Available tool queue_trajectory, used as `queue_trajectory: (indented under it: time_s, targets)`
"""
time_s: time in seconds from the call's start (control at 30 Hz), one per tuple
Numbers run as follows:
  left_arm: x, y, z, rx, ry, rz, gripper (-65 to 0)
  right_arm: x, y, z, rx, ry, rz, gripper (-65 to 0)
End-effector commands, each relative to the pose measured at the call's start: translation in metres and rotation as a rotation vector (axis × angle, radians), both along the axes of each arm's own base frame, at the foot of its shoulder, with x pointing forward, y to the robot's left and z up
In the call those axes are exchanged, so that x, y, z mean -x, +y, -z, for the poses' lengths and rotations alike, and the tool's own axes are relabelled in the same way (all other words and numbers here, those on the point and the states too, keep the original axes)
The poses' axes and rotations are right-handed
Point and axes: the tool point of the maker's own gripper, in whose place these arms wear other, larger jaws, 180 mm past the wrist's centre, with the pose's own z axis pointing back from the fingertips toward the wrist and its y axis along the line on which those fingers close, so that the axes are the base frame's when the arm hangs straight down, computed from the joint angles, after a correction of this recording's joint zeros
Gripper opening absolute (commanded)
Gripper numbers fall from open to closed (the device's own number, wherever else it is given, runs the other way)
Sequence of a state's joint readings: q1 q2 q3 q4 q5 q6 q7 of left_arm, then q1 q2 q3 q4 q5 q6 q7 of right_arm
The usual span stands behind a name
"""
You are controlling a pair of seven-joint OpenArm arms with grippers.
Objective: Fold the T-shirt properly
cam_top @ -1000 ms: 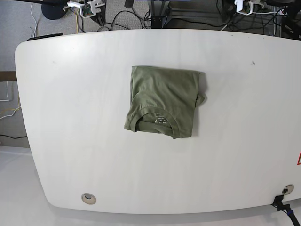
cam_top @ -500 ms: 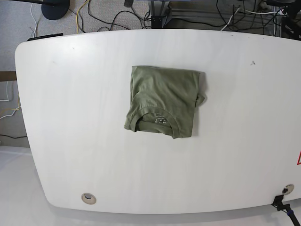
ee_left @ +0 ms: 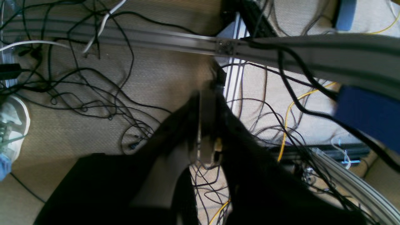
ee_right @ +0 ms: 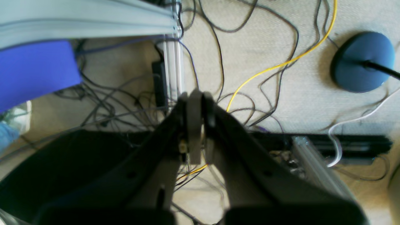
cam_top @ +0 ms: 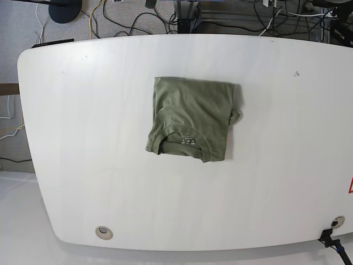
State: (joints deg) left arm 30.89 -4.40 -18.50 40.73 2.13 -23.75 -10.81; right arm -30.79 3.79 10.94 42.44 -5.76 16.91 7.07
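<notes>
Your left gripper point(ee_left: 207, 125) is hanging with its jaws pressed together on nothing, looking down at carpet, tangled black cables point(ee_left: 93, 93) and an aluminium rail point(ee_left: 156, 40); neither wrist view is showing you any cloth. Your right gripper point(ee_right: 195, 125) is likewise sitting clamped and empty, pointing at floor where a yellow cable point(ee_right: 275, 67) is running toward a round blue stand base point(ee_right: 362, 62). Only the base view is giving you the T-shirt point(cam_top: 193, 118): it is lying folded into a compact olive rectangle near the middle of the white bench point(cam_top: 83, 138), collar and label facing up along its near edge, no arm over it.
</notes>
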Motion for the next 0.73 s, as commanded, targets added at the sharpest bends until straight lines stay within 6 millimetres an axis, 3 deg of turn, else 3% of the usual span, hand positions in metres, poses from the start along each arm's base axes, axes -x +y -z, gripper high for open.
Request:
queue_trajectory:
  time_s: [0.0, 0.1, 0.2, 0.3, 0.53, 0.7]
  targets:
    - [0.023, -0.008, 0.011, 0.015, 0.078, 0.032, -65.0, 0.01, 0.001, 0.004, -0.013, 0.028, 0.007, -65.0]
    - [0.033, -0.018, 0.029, 0.043, 0.174, 0.081, -65.0, -0.003, 0.006, 0.015, -0.027, 0.045, 0.021, -65.0]
    - [0.026, -0.026, 0.039, 0.072, 0.213, 0.07, -65.0, -0.016, 0.01, 0.025, -0.041, 0.061, 0.034, -65.0]
    - [0.027, -0.019, 0.047, 0.018, 0.259, 0.047, -65.0, -0.027, 0.013, 0.027, -0.047, 0.05, 0.036, -65.0]
    - [0.003, -0.017, 0.053, -0.003, 0.281, 0.052, -65.0, -0.059, 0.014, 0.029, -0.049, 0.004, 0.036, -65.0]
    - [-0.014, -0.02, 0.054, 0.004, 0.273, 0.056, -65.0, -0.066, 0.014, 0.029, -0.049, -0.006, 0.036, -65.0]
